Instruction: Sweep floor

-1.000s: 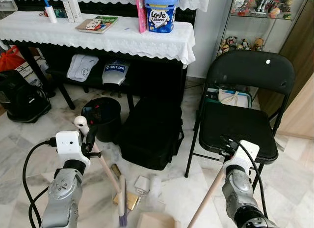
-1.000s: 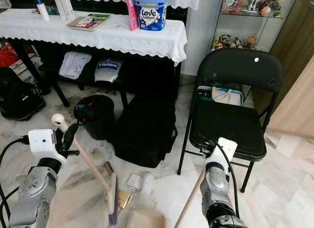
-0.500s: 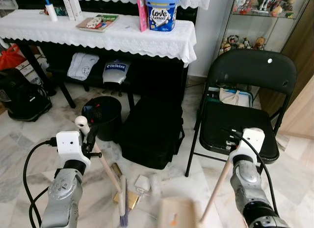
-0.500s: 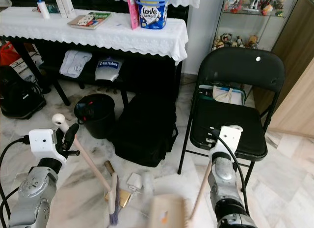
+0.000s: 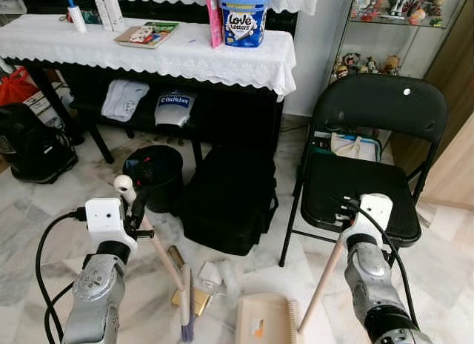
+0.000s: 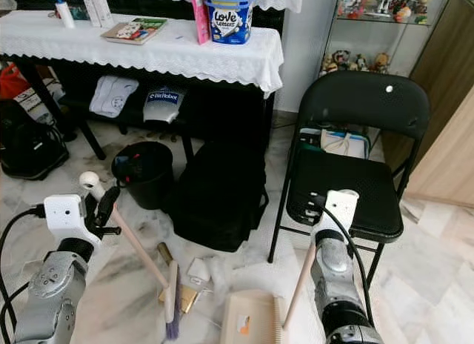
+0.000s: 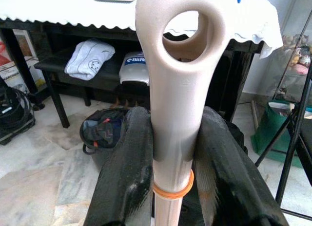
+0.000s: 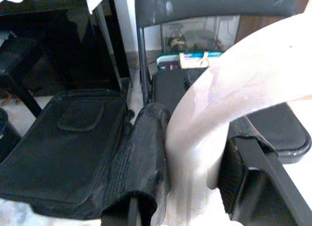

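Marble floor [image 5: 44, 210], scraps [image 5: 211, 273] between broom [image 5: 185, 303] and dustpan [image 5: 263, 322]. Left claw [image 7: 168, 153] clamped on broom, right claw [image 8: 192, 153] on dustpan handle. Risked scattering scraps under bag [image 5: 229, 199] if swept wide.

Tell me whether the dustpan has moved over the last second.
Yes. The dustpan, held by the right hand, has slid along the floor toward the folding chair, away from the broom and the litter.
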`<state>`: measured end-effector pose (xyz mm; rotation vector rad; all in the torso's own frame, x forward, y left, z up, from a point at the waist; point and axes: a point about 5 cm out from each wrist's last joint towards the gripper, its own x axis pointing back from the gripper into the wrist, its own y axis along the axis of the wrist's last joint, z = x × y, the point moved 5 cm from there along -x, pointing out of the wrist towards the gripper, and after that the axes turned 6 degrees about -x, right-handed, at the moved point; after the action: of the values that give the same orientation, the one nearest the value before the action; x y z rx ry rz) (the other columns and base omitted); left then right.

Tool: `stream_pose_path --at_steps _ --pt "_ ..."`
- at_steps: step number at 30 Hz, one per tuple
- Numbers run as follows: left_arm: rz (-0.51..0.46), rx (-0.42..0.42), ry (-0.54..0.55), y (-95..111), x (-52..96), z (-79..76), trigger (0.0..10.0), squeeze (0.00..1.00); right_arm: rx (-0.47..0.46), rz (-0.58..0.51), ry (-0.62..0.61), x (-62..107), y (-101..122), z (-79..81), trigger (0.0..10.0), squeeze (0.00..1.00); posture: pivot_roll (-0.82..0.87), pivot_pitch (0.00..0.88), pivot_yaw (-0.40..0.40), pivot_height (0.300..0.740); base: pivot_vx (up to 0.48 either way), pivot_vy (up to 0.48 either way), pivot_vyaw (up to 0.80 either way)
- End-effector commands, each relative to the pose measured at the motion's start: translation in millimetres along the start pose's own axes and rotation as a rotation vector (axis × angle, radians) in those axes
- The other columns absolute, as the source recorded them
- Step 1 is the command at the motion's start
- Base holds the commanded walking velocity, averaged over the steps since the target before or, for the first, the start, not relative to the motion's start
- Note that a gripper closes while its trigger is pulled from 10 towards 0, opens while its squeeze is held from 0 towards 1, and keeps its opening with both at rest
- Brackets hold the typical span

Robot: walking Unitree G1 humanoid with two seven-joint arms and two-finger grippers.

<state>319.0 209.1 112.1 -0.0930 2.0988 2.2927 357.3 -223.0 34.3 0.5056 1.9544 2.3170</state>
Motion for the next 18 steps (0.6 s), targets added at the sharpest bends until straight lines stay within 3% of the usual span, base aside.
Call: stream_pose_path --at_steps 1,10,14,18 --pt "-0.038 0.007 -0.005 11 -3.9 -1.0 10.0 0.00 -0.061 0.018 -0.003 -1.7 2 2.6 10.0 0.00 0.03 0.000 0.020 0.740 0.000 0.000 0.00" --pt "-0.034 0.007 -0.004 10 -4.1 -0.9 10.0 0.00 -0.179 0.160 0.024 -0.1 -17 6.1 10.0 0.00 0.03 0.000 0.017 0.740 0.000 0.000 0.00" --pt "-0.035 0.006 -0.003 10 -3.9 -0.2 10.0 0.00 -0.159 0.178 0.062 1.0 -17 8.9 10.0 0.00 0.02 0.000 0.017 0.740 0.000 0.000 0.00" --pt "-0.035 0.006 -0.002 10 -3.6 0.2 10.0 0.00 -0.076 0.106 0.058 -1.2 -3 3.4 10.0 0.00 0.02 0.000 0.017 0.740 0.000 0.000 0.00"
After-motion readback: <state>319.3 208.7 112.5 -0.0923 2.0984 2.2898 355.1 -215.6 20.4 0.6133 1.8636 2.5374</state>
